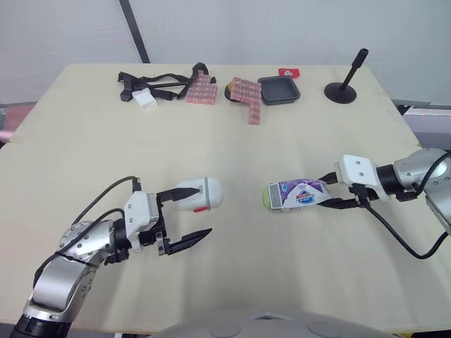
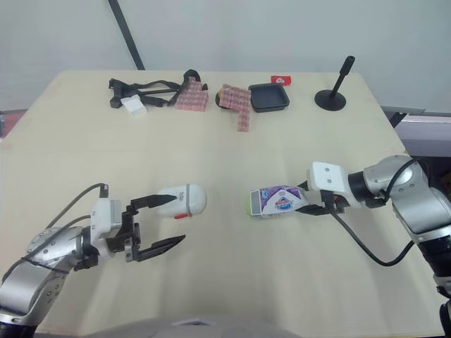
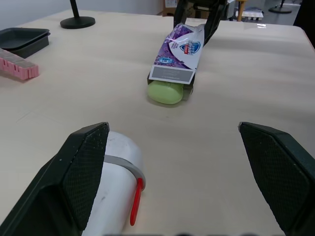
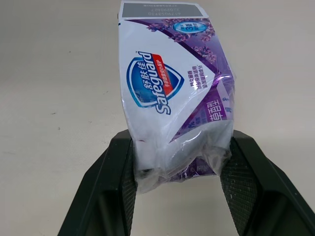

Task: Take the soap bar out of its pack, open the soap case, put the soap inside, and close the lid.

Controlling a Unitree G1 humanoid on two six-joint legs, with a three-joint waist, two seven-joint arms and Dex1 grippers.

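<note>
Progress: early, by my read. Right gripper (image 1: 332, 191) is clamped on the crimped tail of the soap pack (image 1: 299, 195), w/ the pack lying on the table (image 1: 232, 282) and stretching away from the fingers. Green soap bar (image 3: 166, 92) pokes from the pack's open far end, most of it inside the wrapper, so extraction is partway, not done. Left gripper (image 1: 192, 215) is spread wide, holding nothing. Soap case (image 1: 201, 193) lies against one of its fingers, at the edge of the gap, not btwn the tips. Case lid looks shut, red latch (image 3: 135, 209) on the gap side. Pack and case sit apart, bare table btwn. Left to do, est.: pull bar fully clear, open case, put bar in, shut lid. Approx 1 of 4 steps underway, none complete.
</note>
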